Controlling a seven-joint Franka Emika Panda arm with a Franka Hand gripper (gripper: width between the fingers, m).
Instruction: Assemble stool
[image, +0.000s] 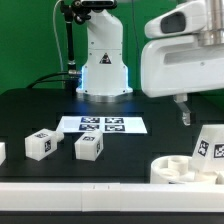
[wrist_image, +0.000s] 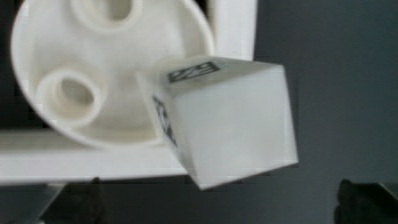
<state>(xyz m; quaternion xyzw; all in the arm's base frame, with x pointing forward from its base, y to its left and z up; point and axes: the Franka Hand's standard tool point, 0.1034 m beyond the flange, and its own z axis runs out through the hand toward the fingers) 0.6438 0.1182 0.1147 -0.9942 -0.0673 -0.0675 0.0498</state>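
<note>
Stool seat (image: 178, 170) sits on the worktop (image: 40, 110) at the lower right of the exterior frame. One leg block (image: 210, 146) stands upright at its rim, possibly touching; I can't quite tell. My pincer (image: 184, 112) hangs above them, spread apart and empty. The leg's long axis runs vertical, and it lies below the pincer and toward the frame's right.

White rounded shells cover the arm (image: 185, 50), with black seams at its joints; its fingers (image: 182, 108) are dark grey
</note>
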